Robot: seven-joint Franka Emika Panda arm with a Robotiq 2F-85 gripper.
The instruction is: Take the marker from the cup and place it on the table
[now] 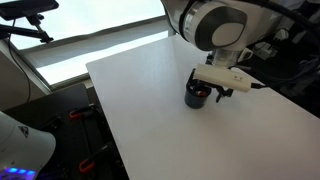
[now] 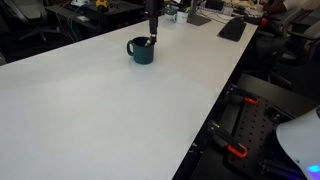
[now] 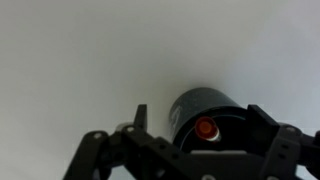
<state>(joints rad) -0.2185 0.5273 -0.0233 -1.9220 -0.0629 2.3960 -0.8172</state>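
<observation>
The dark green cup (image 3: 205,120) stands on the white table (image 3: 80,60), and the red end of the marker (image 3: 205,128) shows inside it. My gripper (image 3: 200,112) is open just above the cup, with one finger on each side of it. In both exterior views the cup (image 1: 197,96) (image 2: 141,50) sits towards the far part of the table (image 1: 150,120) (image 2: 100,110) with the gripper (image 1: 206,86) (image 2: 153,30) right over it. The marker is just visible as a small red spot in one of the exterior views.
A dark keyboard (image 2: 232,28) and small desk items lie at the table's far end. Chairs and dark equipment stand around the table. Red-handled clamps (image 2: 235,150) sit below the table's side edge. The arm's white body (image 1: 215,25) hangs over the far edge.
</observation>
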